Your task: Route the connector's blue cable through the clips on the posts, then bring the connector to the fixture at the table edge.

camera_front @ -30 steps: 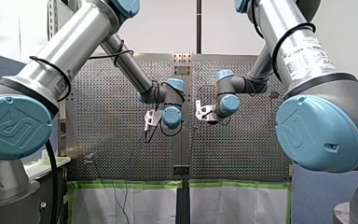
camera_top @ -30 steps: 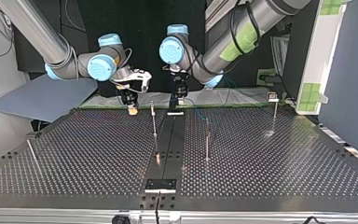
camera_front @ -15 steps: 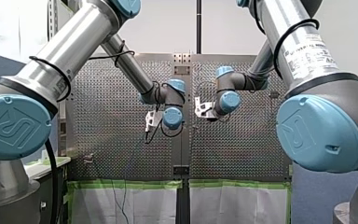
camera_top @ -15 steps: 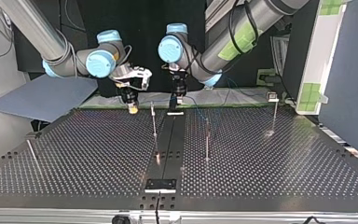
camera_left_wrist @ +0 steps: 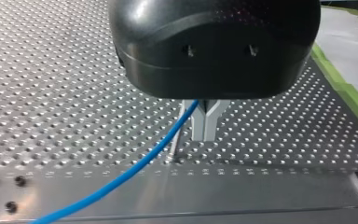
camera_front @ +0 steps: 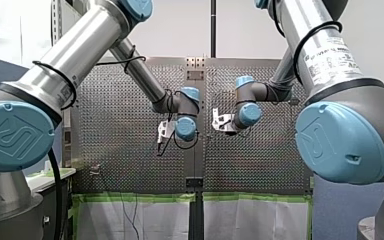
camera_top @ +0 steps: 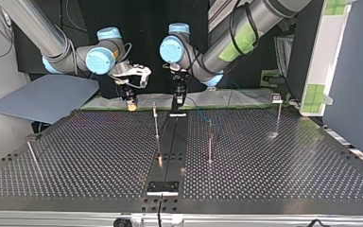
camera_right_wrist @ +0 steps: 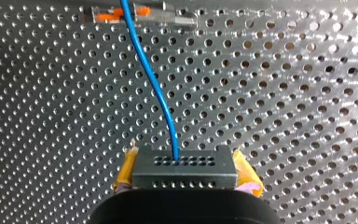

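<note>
In the right wrist view my right gripper point(camera_right_wrist: 184, 162) is shut on a black connector block point(camera_right_wrist: 184, 174), held between its yellow pads point(camera_right_wrist: 245, 176). The blue cable point(camera_right_wrist: 156, 88) leaves the block and runs ahead to a clear piece with orange parts point(camera_right_wrist: 142, 14) on the table. In the left wrist view my left gripper point(camera_left_wrist: 204, 136) has its metal fingers shut on the blue cable point(camera_left_wrist: 135, 168), which trails off low over the table. In the top view both grippers hang over the table's far edge, my right gripper point(camera_top: 131, 105) left of my left gripper point(camera_top: 176, 108).
Thin posts stand on the perforated table point(camera_top: 99, 156): one point(camera_top: 156, 122) near the centre strip, one point(camera_top: 210, 142) to its right, one point(camera_top: 278, 116) at the far right. A rod point(camera_top: 32, 153) leans at the left. A black plate point(camera_top: 163, 187) sits at the near edge.
In the top view my right gripper has moved slightly left and toward the far edge with the connector. My left gripper has barely shifted. Both stay shut.
</note>
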